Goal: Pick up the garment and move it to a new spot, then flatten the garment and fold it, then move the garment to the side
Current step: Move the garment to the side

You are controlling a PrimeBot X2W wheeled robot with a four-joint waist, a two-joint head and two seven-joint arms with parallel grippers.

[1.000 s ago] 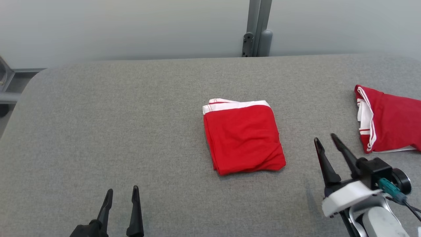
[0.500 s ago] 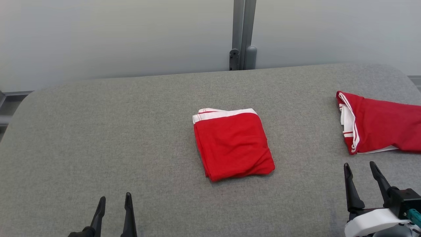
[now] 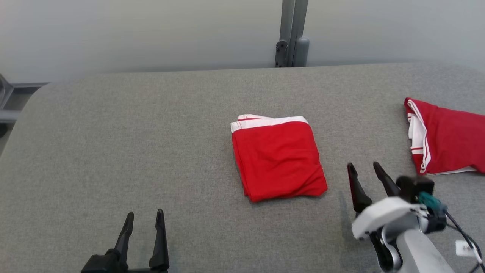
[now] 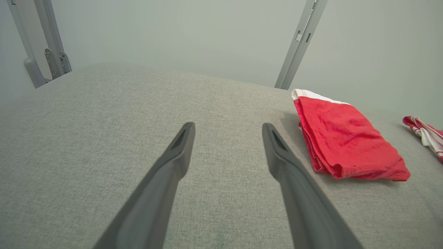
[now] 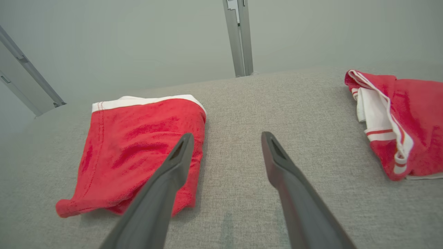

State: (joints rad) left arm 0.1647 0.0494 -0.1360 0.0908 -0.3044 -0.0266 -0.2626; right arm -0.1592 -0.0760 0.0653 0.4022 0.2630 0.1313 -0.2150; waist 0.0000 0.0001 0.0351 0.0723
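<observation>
A red garment with a white band (image 3: pixel 278 157) lies folded into a neat square in the middle of the grey table (image 3: pixel 113 144). It also appears at the right of the left wrist view (image 4: pixel 346 141) and at the left of the right wrist view (image 5: pixel 138 148). My right gripper (image 3: pixel 363 170) hovers open just right of the folded garment's near corner, holding nothing. Low at the near left, well clear of the cloth, my left gripper (image 3: pixel 144 218) is open and empty.
A second red garment with white striped trim (image 3: pixel 447 138) lies loosely bunched at the table's right edge, also seen in the right wrist view (image 5: pixel 398 117). A grey metal post (image 3: pixel 291 34) rises behind the table's far edge against a pale wall.
The head camera has shifted between frames. My right gripper has come forward and left from the near right corner, toward the folded garment. The garments lie unchanged.
</observation>
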